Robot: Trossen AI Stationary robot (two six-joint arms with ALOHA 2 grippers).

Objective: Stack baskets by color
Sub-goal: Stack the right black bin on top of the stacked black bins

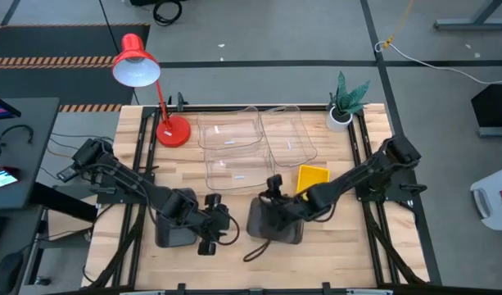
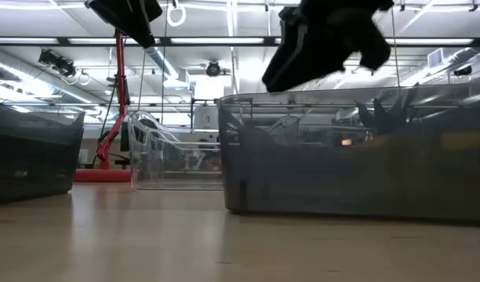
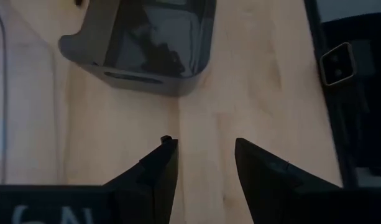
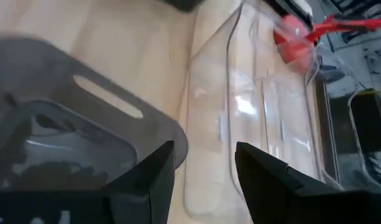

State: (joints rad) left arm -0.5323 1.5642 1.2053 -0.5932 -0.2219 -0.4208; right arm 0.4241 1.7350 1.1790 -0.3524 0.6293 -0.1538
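Observation:
One dark grey basket [image 1: 277,223] stands on the table near its front middle, and another [image 1: 174,231] lies under my left arm. A yellow basket [image 1: 312,177] sits right of centre, partly hidden by my right arm. Three clear baskets [image 1: 230,131] [image 1: 290,135] [image 1: 232,168] fill the far middle. My left gripper [image 3: 202,143] is open above bare wood between the two grey baskets, with the middle one [image 3: 146,43] ahead of it. My right gripper [image 4: 202,146] is open above the far corner of the middle grey basket [image 4: 66,143], facing the clear baskets [image 4: 252,112].
A red desk lamp [image 1: 137,65] has its base [image 1: 173,131] at the far left of the table. A small potted plant [image 1: 345,102] stands at the far right corner. Bare wood [image 1: 234,270] shows along the near edge. Dark frame rails [image 1: 382,238] run beside the table.

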